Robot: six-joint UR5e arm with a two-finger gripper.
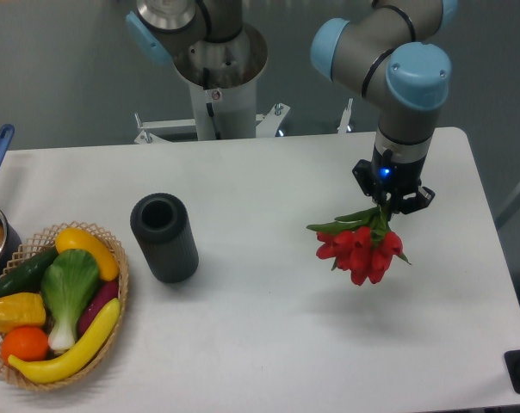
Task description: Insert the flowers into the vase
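Gripper (pixel 387 209) clamps the flowers (pixel 360 248), buds hanging down.
Vase (pixel 164 237) lies at nine o'clock; buds-first entry could jam.

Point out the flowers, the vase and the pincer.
flowers (pixel 361 250): fixed camera view, on the red buds hanging below the pincer.
vase (pixel 167 245): fixed camera view, on its ribbed grey side wall.
pincer (pixel 386 209): fixed camera view, between its fingertips, at the stems.

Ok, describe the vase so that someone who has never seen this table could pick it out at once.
On the white table, look left of centre, just right of the wicker basket of toy produce. There the vase stands upright alone: a dark grey ribbed cylinder with an open round mouth. It is the only dark, plain item, with nothing inside.
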